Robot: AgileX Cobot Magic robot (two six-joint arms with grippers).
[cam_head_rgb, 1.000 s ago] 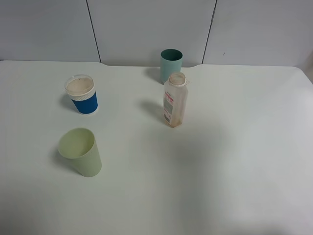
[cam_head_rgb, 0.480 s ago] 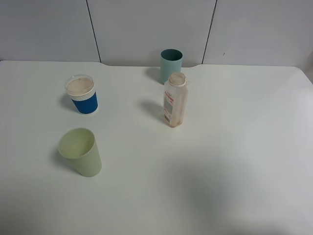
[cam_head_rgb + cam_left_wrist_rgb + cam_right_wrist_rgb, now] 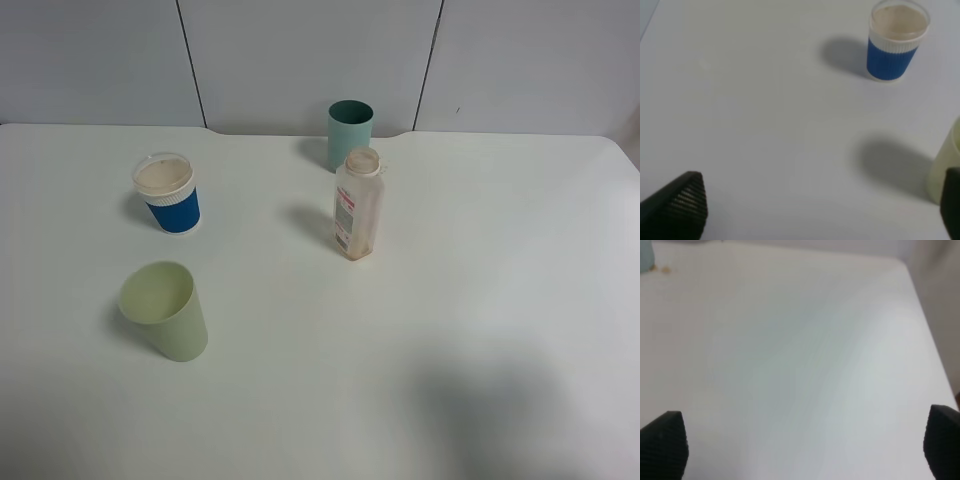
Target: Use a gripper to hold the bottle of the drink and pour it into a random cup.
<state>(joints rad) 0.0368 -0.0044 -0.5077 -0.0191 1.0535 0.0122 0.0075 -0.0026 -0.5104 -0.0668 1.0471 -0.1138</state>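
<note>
**Both grippers hang wide over bare table, bottle untouched**

The white table [image 3: 480, 300] fills the high view, and neither arm shows in it; only a soft shadow lies on the surface toward five o'clock. Each arm appears through its own wrist camera alone.

The right gripper [image 3: 800, 447] is tilted down over plain tabletop near the table's right edge. Its two ribbed black fingertips [image 3: 662, 445] sit at opposite sides of the picture, jaws spread wide with nothing between them. The left gripper [image 3: 820, 210] hangs likewise over the table, its fingertips [image 3: 680, 205] far apart and empty, facing the blue-sleeved cup [image 3: 895, 42] with the pale yellow-green cup [image 3: 946, 170] just beside one finger's edge.

In the high view, the pale yellow-green cup [image 3: 165, 310] stands at eight o'clock from the table's middle, tilted. The bottle of the drink [image 3: 358, 205] stands upright near the centre, at about twelve o'clock, its mouth open. The blue-sleeved cup [image 3: 170, 192] stands at ten o'clock. The teal cup [image 3: 350, 133] stands just behind the bottle, at twelve o'clock from it, near the far edge.
</note>
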